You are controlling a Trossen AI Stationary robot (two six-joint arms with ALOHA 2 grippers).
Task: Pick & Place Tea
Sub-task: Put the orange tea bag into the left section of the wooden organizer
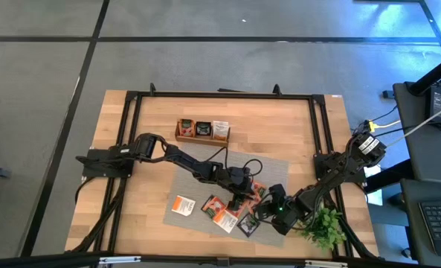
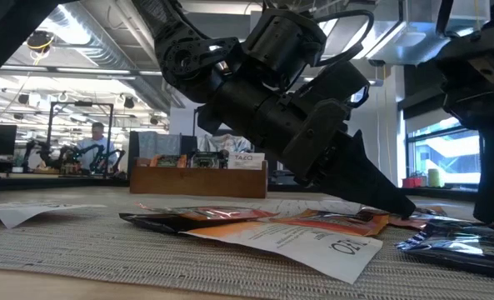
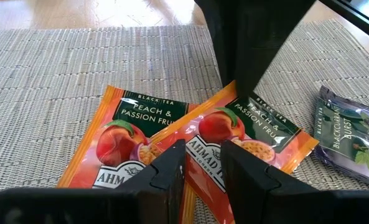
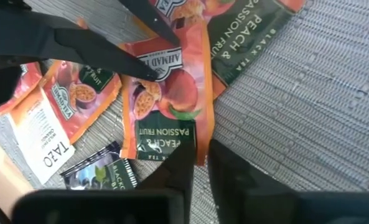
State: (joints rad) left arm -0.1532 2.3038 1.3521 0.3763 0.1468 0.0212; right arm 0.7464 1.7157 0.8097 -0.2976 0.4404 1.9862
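Several flat tea sachets lie on a grey woven mat (image 1: 205,179) near the table's front. Two orange peach sachets overlap: one (image 3: 119,143) lies underneath and the other (image 3: 246,134) on top. My left gripper (image 3: 203,171) slants down onto the upper one with its fingers apart. My right gripper (image 4: 201,171) comes from the near right and is shut on that sachet's green end. A dark blackcurrant sachet (image 3: 352,137) and a white sachet (image 4: 47,149) lie flat close by. My left gripper rests its two spread fingertips (image 4: 144,68) on the upper sachet's printed face (image 3: 204,149), near the brand label. They slant down from the table's left. The sachet lies under them on the mat and on the other orange sachet. My right gripper pinches the same sachet's green end at a corner (image 4: 195,149) between its two fingers. They slant steeply down from the near right. The rest of the sachet lies on the pile.
A brown wooden tray (image 1: 201,130) with sachets standing in it sits toward the far side of the table. A small green plant (image 1: 326,225) stands at the near right, beside my right arm. More sachets (image 1: 181,205) are scattered over the mat's near part.
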